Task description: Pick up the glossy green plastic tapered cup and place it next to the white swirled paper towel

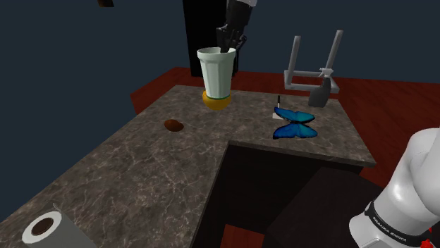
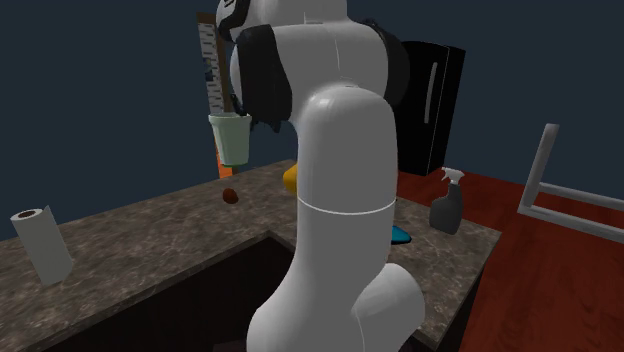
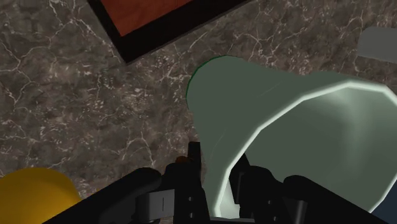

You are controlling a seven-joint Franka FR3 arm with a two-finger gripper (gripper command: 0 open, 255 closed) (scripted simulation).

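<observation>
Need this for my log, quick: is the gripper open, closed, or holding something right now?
The gripper is closed on the pale green cup, clasping its rim wall with one finger inside and one outside.

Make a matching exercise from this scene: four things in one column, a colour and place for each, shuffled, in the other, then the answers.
Things:
1. cup
2. paper towel
3. butterfly
4. spray bottle

Descriptions:
A. blue, lying flat on the counter
B. grey, upright just beyond the butterfly in the shoulder view
C. pale green, clasped at its rim by the gripper
D. white, upright at the counter's end far from the cup

Pairs: 1-C, 2-D, 3-A, 4-B
</observation>
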